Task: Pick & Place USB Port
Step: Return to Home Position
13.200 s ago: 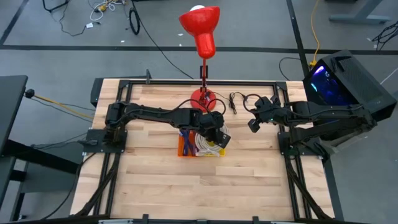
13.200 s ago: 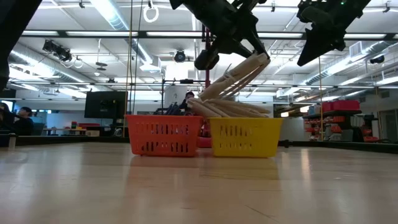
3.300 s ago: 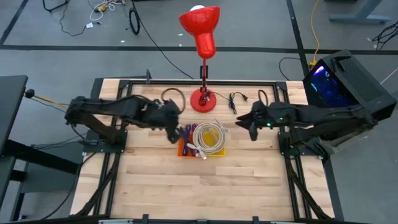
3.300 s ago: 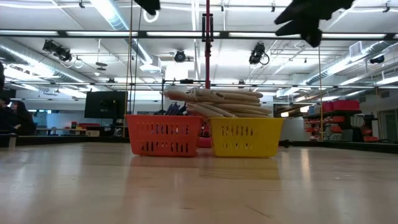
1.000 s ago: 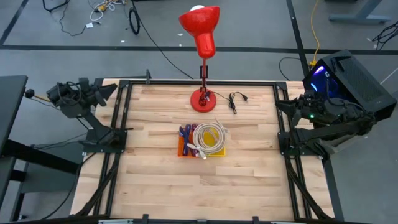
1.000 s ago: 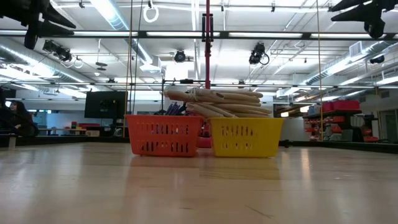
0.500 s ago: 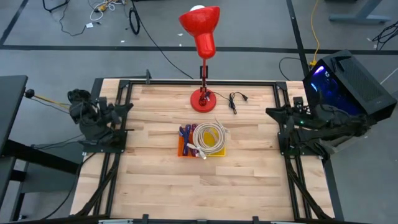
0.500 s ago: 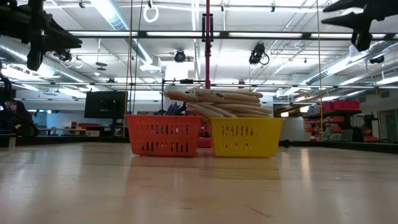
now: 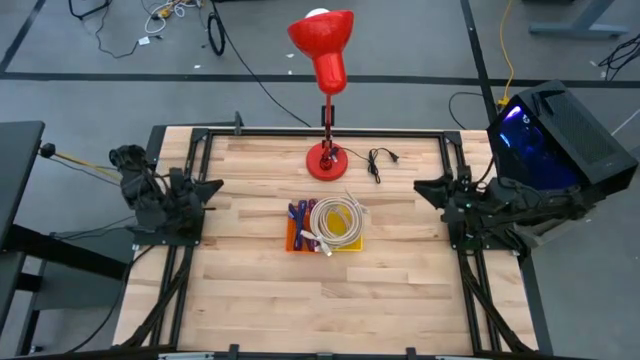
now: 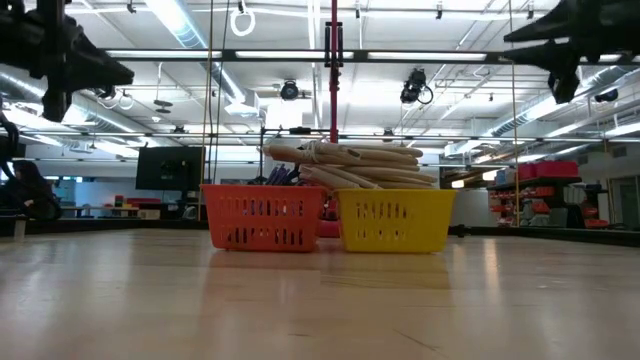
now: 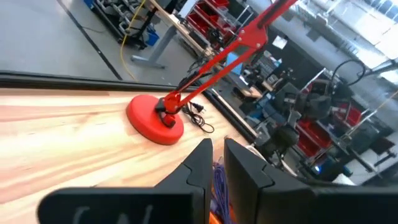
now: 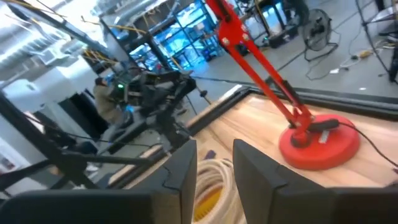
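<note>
Butcher-block table (image 9: 260, 290), framed in black rail, workshop floor around it and shelving in the room beyond. Item: orange bin (image 10: 263, 217) and yellow bin (image 10: 394, 220), side by side and touching at mid-table. Item: pale brown HDMI cable (image 9: 335, 220), coiled, resting in the yellow bin and heaped above its rim, one end trailing toward the orange bin. Item: blue and purple cable (image 9: 300, 212) bundles, in the orange bin, only partly visible. Item: red desk lamp (image 9: 325, 45), its round base (image 9: 326, 160) behind the bins, a black cord (image 9: 383, 160) lying just beside it. Item: left gripper (image 9: 205, 187), folded back well above the table's left rail, well apart from the bins; its wrist view shows the fingers almost together, a thin slit between them, holding nothing. Item: right gripper (image 9: 425, 188), mirrored over the right rail; its fingers stand apart with a plain gap, also empty. Nothing identifiable as a separate USB part shows on the boards. Judgement: sorting looks finished, and the step in hand is the return to rest, with both arms tucked at their mounts. Next move calls for little: settling each arm into its parked pose, clear of the rails.
</note>
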